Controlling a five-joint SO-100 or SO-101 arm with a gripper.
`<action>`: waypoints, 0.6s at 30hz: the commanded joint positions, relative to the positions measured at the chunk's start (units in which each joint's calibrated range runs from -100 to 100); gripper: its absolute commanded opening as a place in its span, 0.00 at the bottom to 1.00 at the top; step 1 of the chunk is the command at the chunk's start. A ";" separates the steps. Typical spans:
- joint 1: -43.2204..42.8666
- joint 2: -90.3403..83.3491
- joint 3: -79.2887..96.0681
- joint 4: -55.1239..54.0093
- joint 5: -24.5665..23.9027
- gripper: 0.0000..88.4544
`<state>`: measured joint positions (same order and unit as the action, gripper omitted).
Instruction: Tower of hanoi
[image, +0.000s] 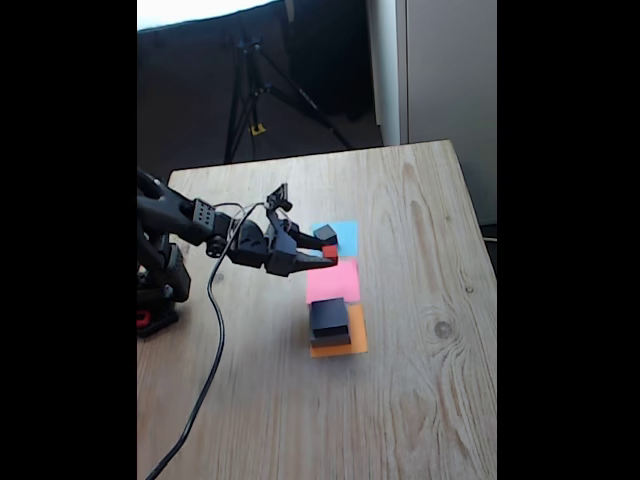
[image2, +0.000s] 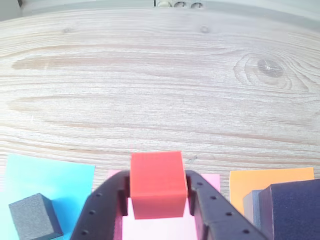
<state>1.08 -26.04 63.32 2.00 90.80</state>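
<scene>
A: While the claw (image2: 158, 200) is clamping the red cube (image2: 157, 184) above the pink square (image: 333, 282), how far along are we?

B: Early, I'd judge. The small black cube (image2: 34, 216) is sitting on the blue square (image2: 47, 182) (alone), and two bigger blocks (image: 329, 322) are waiting stacked on the orange square (image: 345, 345).

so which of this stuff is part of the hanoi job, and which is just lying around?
Job:
red cube, held in the gripper
small black cube on blue paper
black block on grey block
pink paper
orange paper

Lying about:
tripod
cable
</scene>
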 joint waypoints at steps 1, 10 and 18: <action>-1.63 -8.63 -19.41 31.63 -3.84 0.07; -5.47 -11.81 -56.14 69.43 -5.35 0.06; -10.40 -11.74 -83.23 93.22 -3.84 0.06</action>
<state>-6.97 -35.44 -7.43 86.47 85.76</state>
